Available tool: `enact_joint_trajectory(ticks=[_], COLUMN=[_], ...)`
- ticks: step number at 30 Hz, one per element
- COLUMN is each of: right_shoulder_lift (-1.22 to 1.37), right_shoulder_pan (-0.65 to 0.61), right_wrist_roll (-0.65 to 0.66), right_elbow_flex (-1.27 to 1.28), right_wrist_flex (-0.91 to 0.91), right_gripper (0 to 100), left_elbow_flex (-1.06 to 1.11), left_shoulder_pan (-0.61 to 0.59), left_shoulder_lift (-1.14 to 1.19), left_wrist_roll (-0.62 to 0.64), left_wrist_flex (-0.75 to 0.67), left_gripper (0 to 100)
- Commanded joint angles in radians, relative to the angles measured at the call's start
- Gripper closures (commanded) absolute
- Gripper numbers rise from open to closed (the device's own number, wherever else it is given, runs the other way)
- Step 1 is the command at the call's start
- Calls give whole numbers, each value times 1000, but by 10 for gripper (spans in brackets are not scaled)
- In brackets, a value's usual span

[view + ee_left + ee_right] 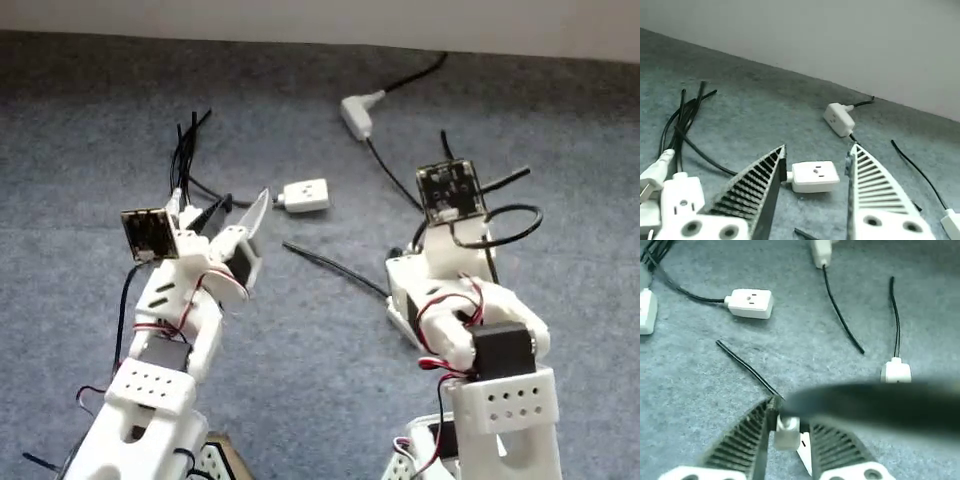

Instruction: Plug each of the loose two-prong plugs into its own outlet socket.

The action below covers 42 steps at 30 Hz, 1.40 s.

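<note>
Two white jointed arms stand side by side over the grey, carpet-like tabletop (560, 150) in the high view. The left hand (246, 203) points at a white box-shaped outlet socket (305, 195) lying just beyond its tips, and a white angled plug block (358, 112) on a black cord lies farther back. From the left wrist, that hand is released, its ribbed fingers (755, 185) spread wide on either side of the socket, whose slotted face is turned toward the camera. A bundle of black cables (682, 117) lies nearby. From the right wrist, the right hand (788, 422) is clenched on a small white plug (786, 432) with a thin black cord. The socket lies well apart from it, and another white plug (896, 372) rests loose on the tabletop.
</note>
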Motion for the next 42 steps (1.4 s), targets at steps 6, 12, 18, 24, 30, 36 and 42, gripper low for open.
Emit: enact_joint_trajectory(ticks=[6, 12, 18, 24, 30, 36, 42], right_shoulder_lift=[-8, -5, -10, -12, -12, -12, -13], right_shoulder_pan=[41, 41, 41, 41, 47, 104, 265], right_wrist_roll=[46, 209, 437, 586, 428, 74, -144], right_elbow_flex=[119, 234, 262, 269, 271, 271, 271], right_wrist_flex=[-67, -173, -191, -211, -214, -266, -298], right_gripper=[991, 991, 991, 991, 991, 991, 991], left_elbow_flex=[50, 79, 81, 81, 81, 81, 81], left_shoulder_pan=[13, 53, 62, 65, 65, 65, 68], left_shoulder_lift=[-16, -16, -16, -15, -15, -15, -15], left_wrist_roll=[-9, -11, -11, -11, -11, -11, -11], left_wrist_flex=[-20, -20, -20, -20, -20, -20, -20], left_gripper=[784, 784, 784, 784, 784, 786, 784])
